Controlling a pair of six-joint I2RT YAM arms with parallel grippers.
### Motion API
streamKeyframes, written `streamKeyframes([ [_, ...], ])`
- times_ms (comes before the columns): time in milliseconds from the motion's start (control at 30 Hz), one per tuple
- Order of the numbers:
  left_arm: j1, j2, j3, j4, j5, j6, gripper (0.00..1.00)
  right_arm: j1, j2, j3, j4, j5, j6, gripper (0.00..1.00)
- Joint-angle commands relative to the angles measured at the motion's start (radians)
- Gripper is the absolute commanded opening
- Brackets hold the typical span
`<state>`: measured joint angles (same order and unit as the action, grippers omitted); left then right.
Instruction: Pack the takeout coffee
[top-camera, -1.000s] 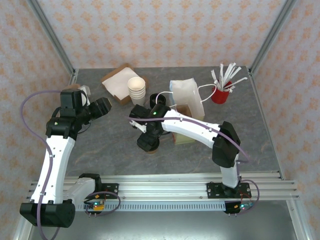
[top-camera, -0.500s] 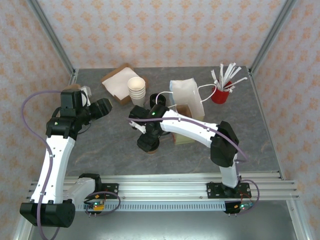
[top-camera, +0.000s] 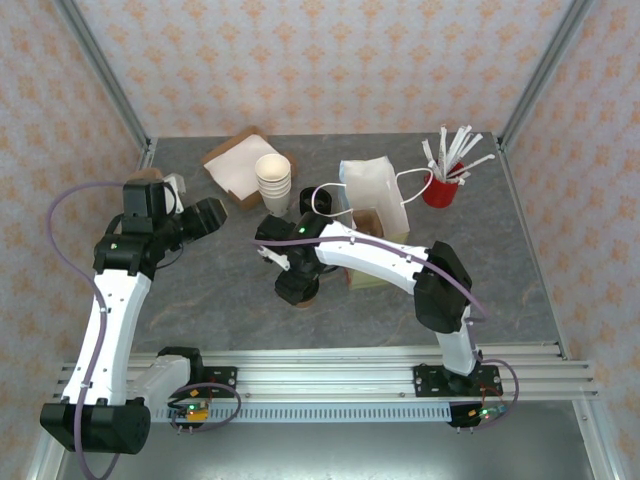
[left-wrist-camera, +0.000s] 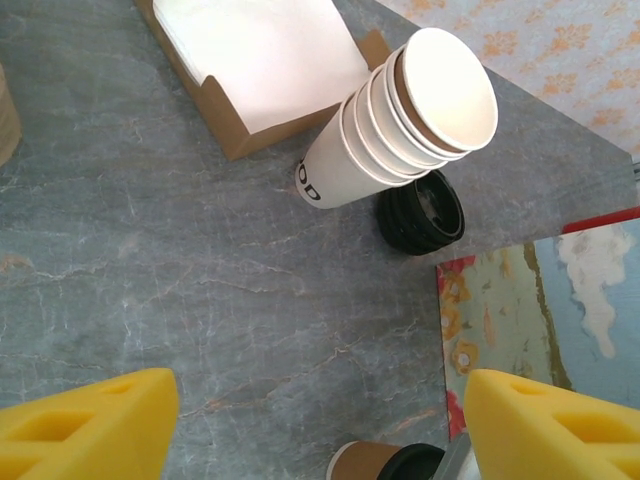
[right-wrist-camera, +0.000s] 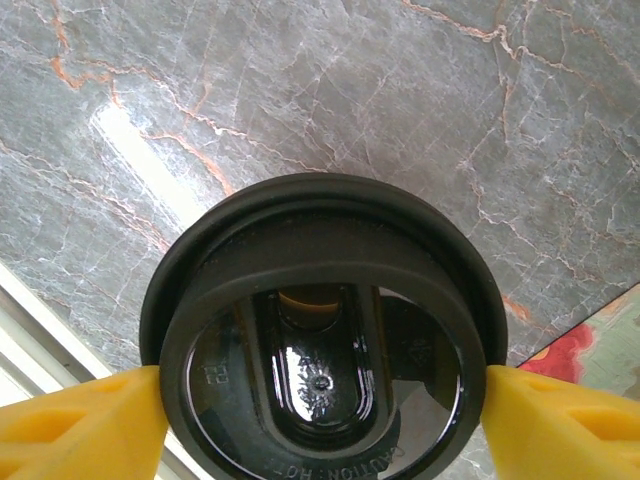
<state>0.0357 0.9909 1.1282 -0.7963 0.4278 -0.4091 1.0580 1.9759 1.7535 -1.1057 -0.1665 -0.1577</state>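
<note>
Grey marbled tabletop (top-camera: 210, 290), patterned orange-and-cream walls around it. On the far side stands the white paper bag with loop handles (top-camera: 375, 190), much the largest item. Left gripper (top-camera: 205, 215) hangs near the table's left edge, jaws spread wide and empty, well apart from the work. Right gripper (right-wrist-camera: 320, 405) sits directly over the small tan paper cup with round black plastic lid (right-wrist-camera: 320, 330), which stands upright near the table's middle, long axis vertical. Yellow fingers (right-wrist-camera: 70, 430) flank it on both sides, tips hidden under the lid rim; we cannot tell whether they press. The bag lies beyond and right of the cup, near. Our judgement: the right arm lifts and carries that way.
</note>
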Motion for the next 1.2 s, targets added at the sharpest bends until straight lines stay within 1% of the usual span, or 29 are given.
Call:
streamKeyframes([
  [0, 0.011, 0.003, -0.011, 0.015, 0.024, 0.018, 0.76, 0.008, 0.008, -0.004, -0.019, 0.041, 0.003, 0.77],
  [300, 0.010, 0.009, -0.022, 0.029, 0.045, 0.009, 0.76, 0.018, 0.009, -0.002, -0.026, 0.076, 0.004, 0.77],
  [567, 0.011, 0.012, -0.025, 0.034, 0.058, 0.006, 0.76, 0.020, 0.005, 0.001, -0.032, 0.082, 0.001, 0.83],
  [667, 0.010, 0.012, -0.025, 0.034, 0.060, 0.006, 0.76, 0.020, 0.005, 0.000, -0.032, 0.085, 0.001, 0.84],
  [867, 0.010, 0.012, -0.028, 0.037, 0.065, 0.003, 0.76, 0.020, 0.010, -0.005, -0.029, 0.083, 0.000, 0.80],
  [1167, 0.010, 0.017, -0.027, 0.040, 0.072, 0.002, 0.76, 0.020, 0.021, -0.016, -0.030, 0.087, -0.001, 0.79],
])
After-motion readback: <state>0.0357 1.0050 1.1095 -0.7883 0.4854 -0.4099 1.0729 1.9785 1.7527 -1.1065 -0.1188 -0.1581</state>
